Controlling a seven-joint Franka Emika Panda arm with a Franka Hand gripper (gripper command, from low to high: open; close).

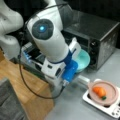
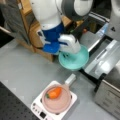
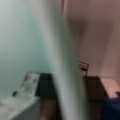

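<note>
In a front view you see the gripper (image 1: 75, 53) at the rim of a teal bowl (image 1: 83, 60), which sits tilted and off the table, just in front of the dark toaster oven (image 1: 100, 35). A bowl cannot hang like that alone, so your jaws are most likely pinched on its rim, though the fingertips are hidden behind the white hand here. Toward this view's bottom right of the oven, a pink pan (image 1: 105, 93) with a carrot (image 1: 99, 92) in it rests on a small white hob (image 1: 111, 107), well apart from the bowl. The arm's black cable (image 1: 30, 85) loops over the wooden bench.

In a front view from the opposite side, the gripper (image 2: 68, 51) presses on the far edge of the bowl (image 2: 75, 60), which is held level-ish above the grey table (image 2: 22, 72), beside the oven's lowered door (image 2: 105, 60). The pan (image 2: 57, 101) and carrot (image 2: 54, 92) lie below the bowl toward this view's bottom; the pan's handle (image 2: 70, 79) points up at the bowl and is the nearest thing under it. The oven (image 2: 110, 97) body fills the lower right.

In the wrist view the bowl's rim (image 3: 62, 62) crosses the middle as a pale band, very close, with its teal wall on the left, which fits a rim grip. Beyond it you make out the oven door (image 3: 22, 97).
</note>
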